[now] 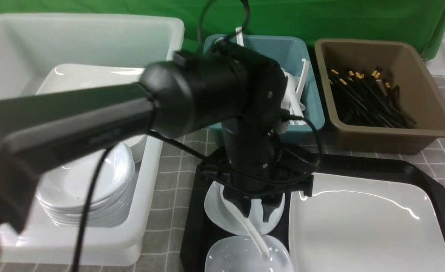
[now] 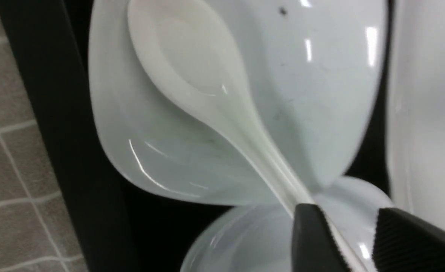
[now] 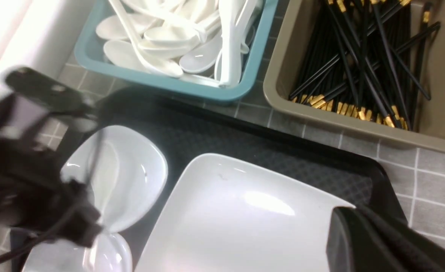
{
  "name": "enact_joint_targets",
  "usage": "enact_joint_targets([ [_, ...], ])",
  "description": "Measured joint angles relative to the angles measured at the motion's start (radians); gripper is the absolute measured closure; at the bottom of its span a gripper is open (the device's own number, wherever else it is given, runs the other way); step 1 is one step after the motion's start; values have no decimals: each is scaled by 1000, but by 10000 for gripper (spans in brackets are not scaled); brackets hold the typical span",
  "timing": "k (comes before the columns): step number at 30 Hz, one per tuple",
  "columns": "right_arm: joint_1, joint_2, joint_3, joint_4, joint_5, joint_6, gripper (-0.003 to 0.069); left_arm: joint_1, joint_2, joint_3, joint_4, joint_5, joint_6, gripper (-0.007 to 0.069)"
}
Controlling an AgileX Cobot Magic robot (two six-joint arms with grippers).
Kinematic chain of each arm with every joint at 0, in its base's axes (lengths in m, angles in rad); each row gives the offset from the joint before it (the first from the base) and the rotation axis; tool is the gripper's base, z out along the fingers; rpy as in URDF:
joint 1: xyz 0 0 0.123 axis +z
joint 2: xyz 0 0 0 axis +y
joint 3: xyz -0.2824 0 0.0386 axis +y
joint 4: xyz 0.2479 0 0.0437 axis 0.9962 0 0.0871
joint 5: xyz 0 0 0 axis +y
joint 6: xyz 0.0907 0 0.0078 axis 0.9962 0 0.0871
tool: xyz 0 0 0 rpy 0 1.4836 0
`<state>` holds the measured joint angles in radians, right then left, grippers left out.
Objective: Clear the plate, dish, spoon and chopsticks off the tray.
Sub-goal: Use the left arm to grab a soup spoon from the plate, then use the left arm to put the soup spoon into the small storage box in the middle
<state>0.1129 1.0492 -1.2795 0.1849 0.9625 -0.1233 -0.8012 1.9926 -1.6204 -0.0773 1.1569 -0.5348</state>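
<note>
L claw (image 1: 257, 211): jaws apart over glossy white soup spoon (image 1: 250, 230), lower centre. R claw (image 3: 343, 234): closed, above white square plate (image 3: 226, 215).

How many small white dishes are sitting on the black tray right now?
2. One glossy white rounded-square dish lies under the white soup spoon; the second dish sits just nearer the camera. The left arm may hide others.

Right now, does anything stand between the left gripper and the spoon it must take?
Nothing visible does. The left gripper hangs open right over the spoon, and the handle passes between its fingers, close to one. The spoon lies bridging the far small dish and the near small dish on the tray.
</note>
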Motion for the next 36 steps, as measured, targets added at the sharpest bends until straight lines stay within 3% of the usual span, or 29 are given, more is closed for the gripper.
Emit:
enact_joint_targets([
  [2, 0, -3, 4, 0, -3, 0, 629, 2, 35, -1, 3, 1, -24, 237],
  [6, 0, -3, 8, 0, -8, 0, 626, 27, 83, -6, -5, 0, -54, 124],
  [11, 0, -3, 8, 0, -15, 0, 623, 59, 99, -8, -24, -17, -67, 106],
  [17, 0, -3, 8, 0, -21, -1, 622, 73, 121, -9, -45, -27, -67, 211],
  [22, 0, -3, 8, 0, -24, -9, 617, 73, 132, -9, -48, -21, -36, 468],
  [24, 0, -3, 8, 0, -26, -16, 613, 73, 132, -9, -48, -18, -14, 498],
  [30, 0, -3, 8, 0, -28, -24, 606, 73, 122, -27, -53, 11, 37, 496],
  [36, 0, -3, 8, 0, -25, -24, 600, 74, 38, -212, -28, 32, 124, 496],
])
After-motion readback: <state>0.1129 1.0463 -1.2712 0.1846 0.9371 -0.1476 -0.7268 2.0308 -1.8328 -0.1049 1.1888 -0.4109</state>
